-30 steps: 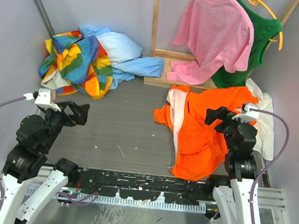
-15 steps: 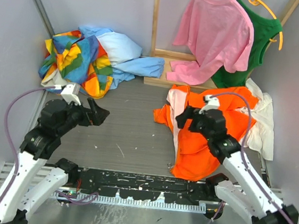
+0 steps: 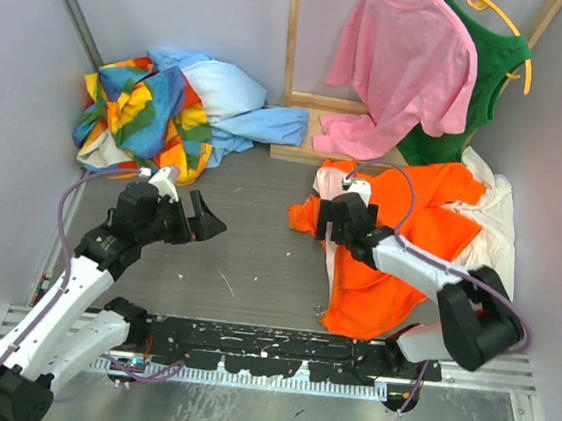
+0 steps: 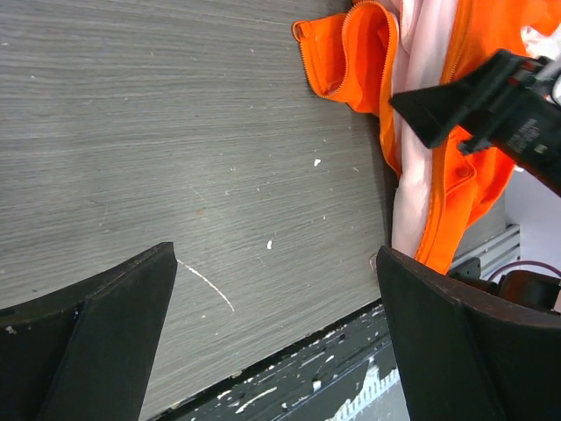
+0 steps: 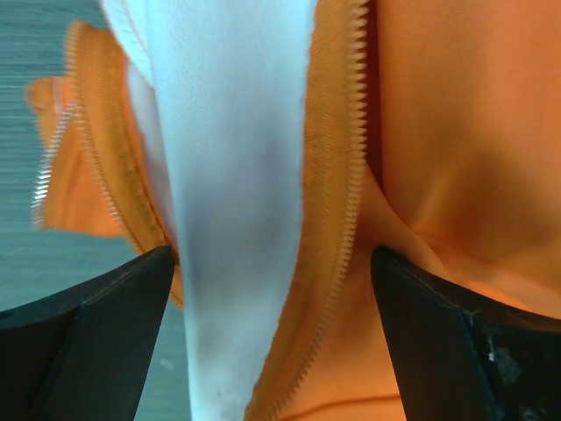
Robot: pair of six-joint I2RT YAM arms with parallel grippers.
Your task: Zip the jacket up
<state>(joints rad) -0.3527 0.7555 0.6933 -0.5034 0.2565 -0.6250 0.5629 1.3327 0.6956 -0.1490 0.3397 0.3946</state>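
The orange jacket [image 3: 397, 253] lies crumpled on the right of the table, unzipped, with its pale lining [image 3: 335, 191] folded out along the left edge. My right gripper [image 3: 326, 218] is open just above that edge. In the right wrist view the lining strip [image 5: 232, 175] and a row of zipper teeth [image 5: 351, 175] lie between the spread fingers. My left gripper [image 3: 203, 224] is open and empty over bare table, left of the jacket. The left wrist view shows the jacket's edge [image 4: 359, 61] and the right gripper [image 4: 473, 96] beyond my open fingers.
A multicoloured patchwork garment [image 3: 140, 115] and a light blue cloth [image 3: 241, 111] lie at the back left. A pink T-shirt [image 3: 402, 67] and a green garment [image 3: 486, 81] hang on a wooden rack [image 3: 291, 41] at the back. A white cloth [image 3: 500, 234] lies right of the jacket.
Both arms have moved inward and lower over the table. The right gripper moved left and down onto the jacket's left edge. The left gripper moved right toward the table's middle.
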